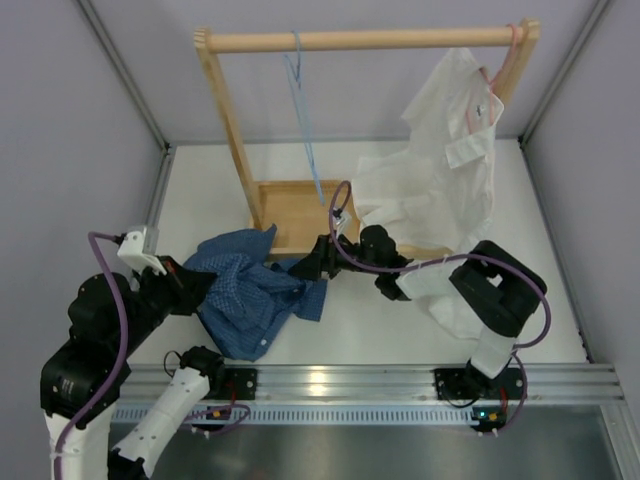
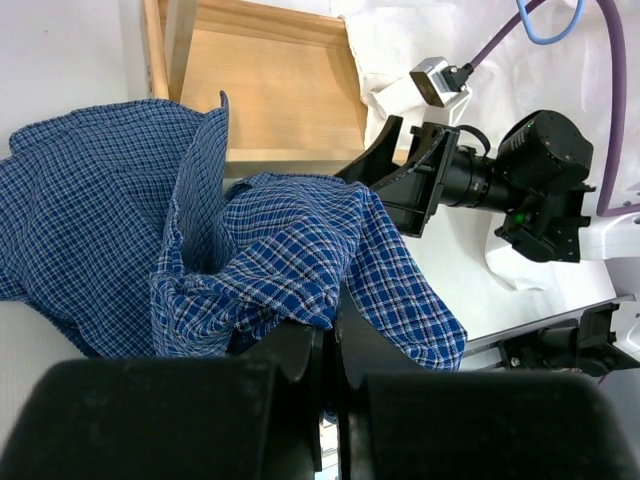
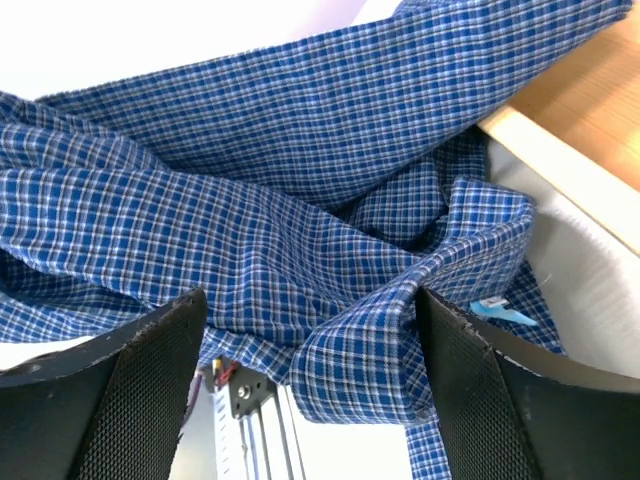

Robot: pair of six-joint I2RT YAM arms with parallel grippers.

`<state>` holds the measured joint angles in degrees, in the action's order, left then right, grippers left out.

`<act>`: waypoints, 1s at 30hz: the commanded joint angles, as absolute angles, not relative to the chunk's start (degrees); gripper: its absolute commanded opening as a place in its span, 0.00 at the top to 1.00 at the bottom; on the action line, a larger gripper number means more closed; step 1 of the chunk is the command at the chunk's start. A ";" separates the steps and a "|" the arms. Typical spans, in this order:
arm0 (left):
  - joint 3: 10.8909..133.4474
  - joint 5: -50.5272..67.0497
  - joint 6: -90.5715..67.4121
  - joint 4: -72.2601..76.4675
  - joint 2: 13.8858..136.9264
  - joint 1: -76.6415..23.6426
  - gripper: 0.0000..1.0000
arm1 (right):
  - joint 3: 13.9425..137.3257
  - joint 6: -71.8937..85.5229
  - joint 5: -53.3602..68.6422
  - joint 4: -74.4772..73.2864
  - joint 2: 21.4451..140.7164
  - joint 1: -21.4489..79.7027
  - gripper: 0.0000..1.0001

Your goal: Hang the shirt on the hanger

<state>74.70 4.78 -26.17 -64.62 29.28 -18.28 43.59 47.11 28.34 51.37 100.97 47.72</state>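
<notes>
The blue checked shirt (image 1: pixel 245 295) hangs in folds from my left gripper in front of the wooden rack. My left gripper (image 1: pixel 190 285) is at its left edge, jaws shut on a fold of the shirt (image 2: pixel 270 260) in the left wrist view. My right gripper (image 1: pixel 305 265) is at the shirt's right edge, open wide; its fingers (image 3: pixel 150 385) stand on either side of a raised fold of the shirt (image 3: pixel 300 230) without pinching it. The light-blue wire hanger (image 1: pixel 303 120) hangs empty by its hook from the wooden rail, apart from both grippers.
The wooden rack (image 1: pixel 370 40) stands at the back, with a box base (image 1: pixel 290 205) just behind the shirt. A white shirt (image 1: pixel 440 170) hangs on a pink hanger (image 1: pixel 497 70) at the rail's right end and drapes onto the table beside the right arm.
</notes>
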 commanded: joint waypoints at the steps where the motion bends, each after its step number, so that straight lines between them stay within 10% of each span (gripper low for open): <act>1: 76.55 3.25 -25.14 -64.42 29.88 -18.28 1.00 | 43.59 42.65 25.86 50.66 96.34 48.96 0.17; 13: 78.75 2.99 -25.14 -64.42 30.94 -18.28 1.00 | 47.99 40.60 31.37 42.34 103.97 52.29 0.25; 16: 78.58 2.90 -25.40 -64.34 30.94 -18.19 1.00 | 46.94 42.53 35.32 48.32 103.45 53.26 0.59; 17: 78.40 2.90 -25.40 -64.42 30.94 -18.19 1.00 | 46.41 44.45 36.81 52.17 102.40 53.17 0.87; 19: 77.79 2.99 -25.49 -64.34 30.85 -18.28 1.00 | 44.39 45.35 34.91 53.61 98.38 52.21 1.00; 30: 81.02 2.99 -23.12 -55.55 35.76 -18.28 1.00 | 52.80 24.27 -9.55 1.13 57.68 53.69 1.00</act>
